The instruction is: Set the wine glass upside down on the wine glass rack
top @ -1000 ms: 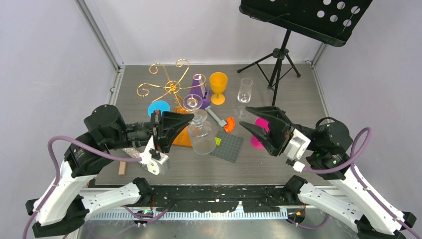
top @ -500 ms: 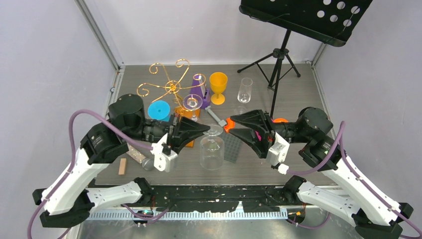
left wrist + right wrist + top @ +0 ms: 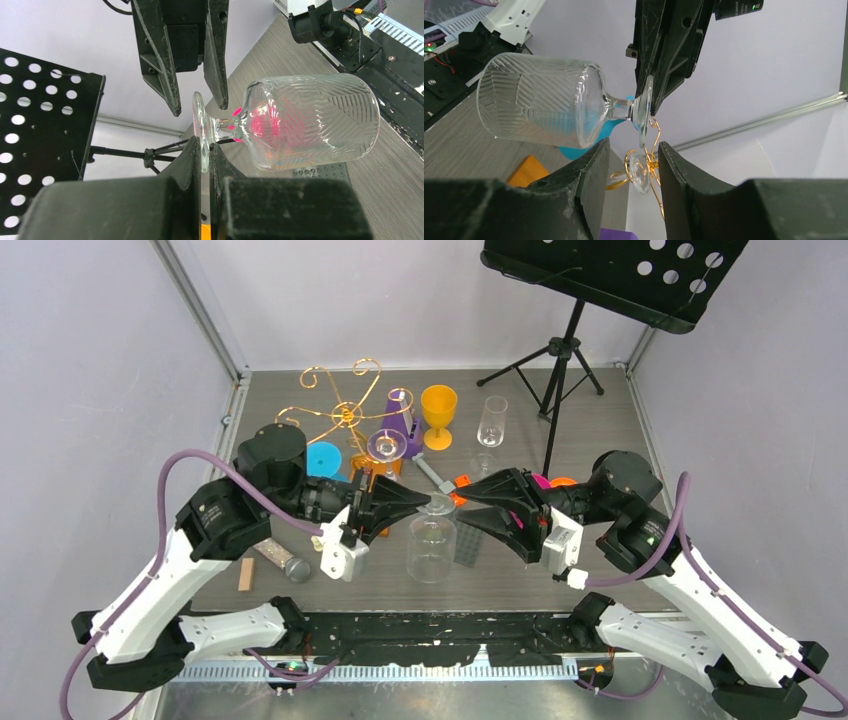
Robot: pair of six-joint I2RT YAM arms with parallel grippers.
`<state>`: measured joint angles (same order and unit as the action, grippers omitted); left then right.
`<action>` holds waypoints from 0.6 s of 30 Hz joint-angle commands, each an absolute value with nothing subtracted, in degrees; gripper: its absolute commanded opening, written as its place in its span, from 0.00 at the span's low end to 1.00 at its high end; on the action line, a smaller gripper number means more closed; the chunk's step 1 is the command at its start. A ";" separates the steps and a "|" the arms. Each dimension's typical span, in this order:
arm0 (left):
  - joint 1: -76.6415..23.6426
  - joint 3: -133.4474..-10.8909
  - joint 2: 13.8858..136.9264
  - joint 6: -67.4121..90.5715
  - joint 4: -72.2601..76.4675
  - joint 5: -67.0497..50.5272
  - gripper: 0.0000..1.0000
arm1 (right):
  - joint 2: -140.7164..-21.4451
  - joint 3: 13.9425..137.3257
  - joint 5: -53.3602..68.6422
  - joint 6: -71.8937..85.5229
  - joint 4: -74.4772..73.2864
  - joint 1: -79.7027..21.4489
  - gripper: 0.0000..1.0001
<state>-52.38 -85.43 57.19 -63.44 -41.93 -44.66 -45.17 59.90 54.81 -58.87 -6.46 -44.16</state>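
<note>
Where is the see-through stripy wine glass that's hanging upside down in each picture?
Top view: the ribbed clear wine glass hangs bowl-down at the centre.
Left wrist view: it lies sideways, right of centre.
Right wrist view: it lies sideways at the upper left.
Shared landmark: the left arm's jaws pinching the glass's round foot, seen in all three views.

Lit brightly, evenly, from above in top view. Only soft, faint shadows on desk point(image 3: 590, 428). Sharp throughout, slight wide-angle bowing at corner posts point(image 3: 205, 315). In wrist views, blurred and dark at nearest end effector fingers point(image 3: 187, 165); crisp on wine glass point(image 3: 310, 120), with pink glints at stem. Pale, near washed-out walls point(image 3: 774, 50) behind. Heavy close-up stretching along bottom edge there.
</note>
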 commanded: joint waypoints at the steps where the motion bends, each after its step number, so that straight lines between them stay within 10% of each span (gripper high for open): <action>1: -52.59 -87.73 57.53 -65.14 -40.06 -45.98 0.00 | -45.78 62.22 57.54 -56.14 -3.16 -44.47 0.46; 18: -54.30 -87.36 58.74 -66.47 -40.43 -45.38 0.00 | -48.10 62.80 58.58 -54.67 -2.46 -45.80 0.37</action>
